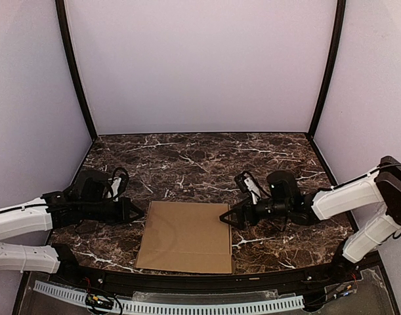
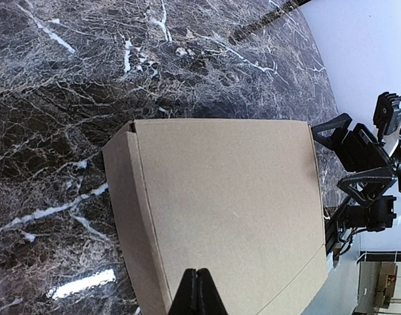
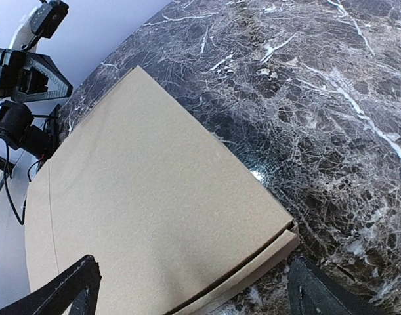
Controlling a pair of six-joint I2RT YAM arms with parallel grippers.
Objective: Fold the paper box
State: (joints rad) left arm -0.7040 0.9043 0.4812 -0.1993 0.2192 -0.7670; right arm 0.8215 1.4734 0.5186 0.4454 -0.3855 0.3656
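Note:
The paper box (image 1: 187, 239) is a closed, shallow brown cardboard mailer lying flat on the marble table near its front edge. It also shows in the left wrist view (image 2: 226, 197) and the right wrist view (image 3: 147, 197). My left gripper (image 1: 141, 213) is shut and empty, with its tip (image 2: 199, 279) at the box's left side, over the lid's edge. My right gripper (image 1: 224, 219) is open wide at the box's far right corner. In its own view (image 3: 192, 269) the box's side wall and corner lie between the fingers (image 3: 79, 289). I cannot tell whether they touch the box.
The dark marble table (image 1: 187, 164) is enclosed by white walls at the back and both sides, with black corner posts (image 1: 75, 72). The front rail (image 1: 187, 283) runs just below the box. The other arm shows in each wrist view (image 2: 361, 170) (image 3: 26, 72).

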